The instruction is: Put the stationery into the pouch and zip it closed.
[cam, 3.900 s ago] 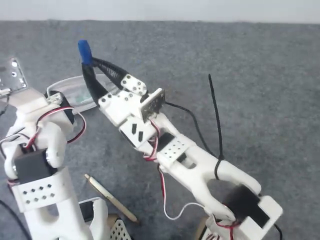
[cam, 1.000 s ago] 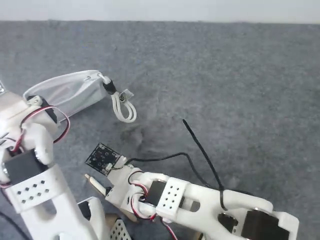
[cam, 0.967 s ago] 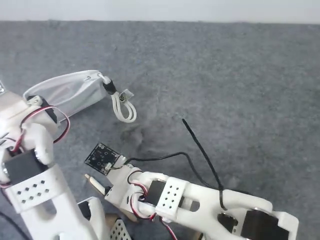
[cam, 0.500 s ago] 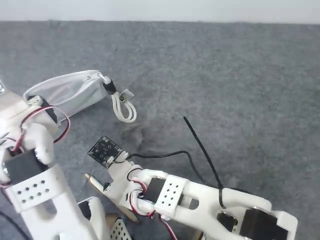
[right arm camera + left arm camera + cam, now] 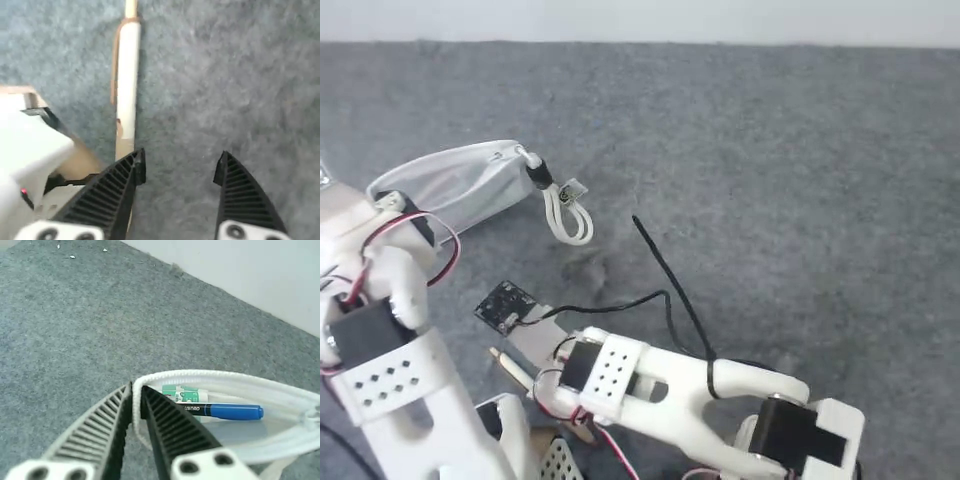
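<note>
The translucent white plastic pouch in the left pincer looks smooth (a little glossy); the grey cloth table cover is rough.

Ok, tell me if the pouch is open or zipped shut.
Open. In the left wrist view the pouch gapes at its mouth, a blue-capped pen showing inside; the left gripper has its jaws pinched on the rim.

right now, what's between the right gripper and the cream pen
Nothing. In the right wrist view, one tip of the open right gripper overlaps the pen; the gap inside it shows bare grey mat.
</note>
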`<act>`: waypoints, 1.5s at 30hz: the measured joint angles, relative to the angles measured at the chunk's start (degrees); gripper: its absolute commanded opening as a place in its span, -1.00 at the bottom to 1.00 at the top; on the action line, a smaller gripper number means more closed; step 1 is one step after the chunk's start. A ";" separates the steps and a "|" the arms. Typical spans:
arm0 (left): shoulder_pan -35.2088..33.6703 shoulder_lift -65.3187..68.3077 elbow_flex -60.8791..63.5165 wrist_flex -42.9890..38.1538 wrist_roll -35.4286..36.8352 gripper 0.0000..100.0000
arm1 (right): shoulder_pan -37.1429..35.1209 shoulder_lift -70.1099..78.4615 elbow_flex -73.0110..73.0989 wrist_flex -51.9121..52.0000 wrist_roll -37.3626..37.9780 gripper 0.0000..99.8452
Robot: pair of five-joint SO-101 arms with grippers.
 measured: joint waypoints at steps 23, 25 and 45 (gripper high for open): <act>-4.22 0.09 -0.09 0.00 -0.18 -0.98 | -1.41 0.88 -0.88 1.49 -14.15 -0.56; -4.92 0.09 -0.26 0.00 -1.23 -0.98 | -2.02 0.88 -0.88 1.49 -15.21 -0.56; -9.85 0.09 -0.26 0.00 -2.20 -0.98 | -5.36 -4.31 -0.88 14.77 -15.47 -0.56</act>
